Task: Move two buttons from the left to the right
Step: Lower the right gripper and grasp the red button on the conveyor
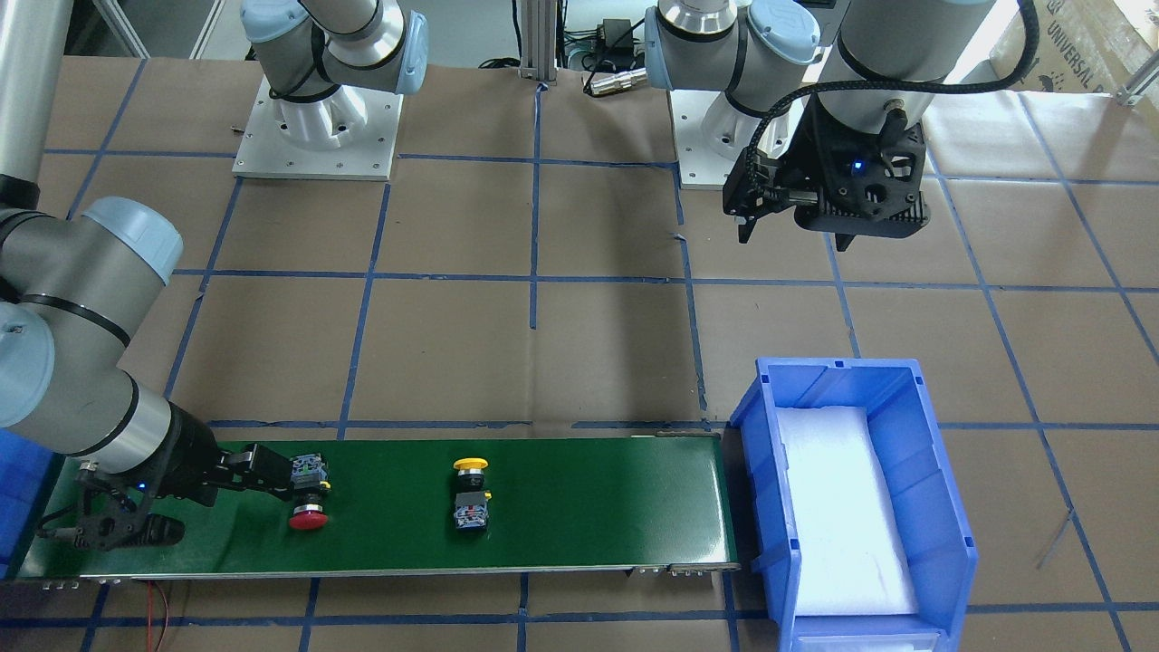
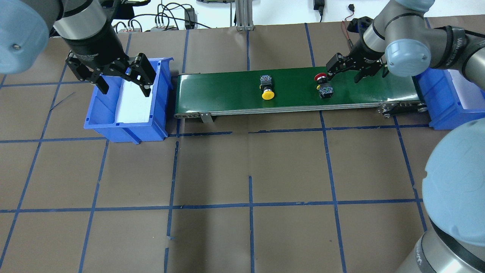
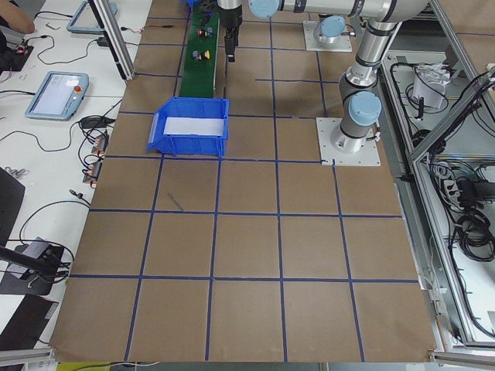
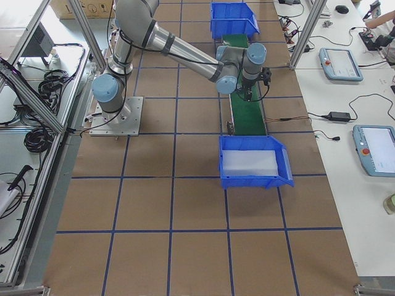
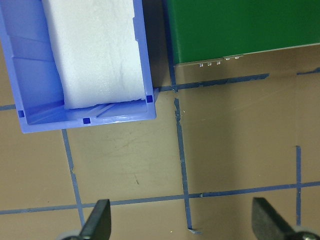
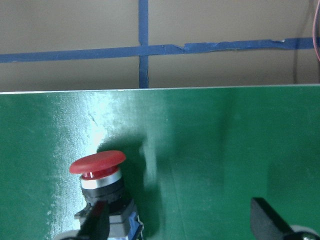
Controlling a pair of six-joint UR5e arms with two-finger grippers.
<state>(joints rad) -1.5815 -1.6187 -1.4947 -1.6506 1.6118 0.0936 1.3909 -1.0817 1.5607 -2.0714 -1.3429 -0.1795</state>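
Two buttons on the belt, both claws spread wide and holding nothing.

Seen from overhead, the left claw [image 2: 125, 90] hangs wide over the left blue bin [image 2: 113, 129], whose end sits just beside the green belt [image 2: 219, 91]. The yellow button [image 2: 266, 88] lies on its side mid-belt, cap toward the near edge, with bare belt on both sides. The red button [image 2: 323, 85] lies further right, cap toward the far edge, one fingertip of the wide right claw [image 2: 344, 76] just beside its body. The right blue bin [image 2: 441, 113] stands at the belt's end. The brown tabletop [image 2: 246, 159] stretches below.
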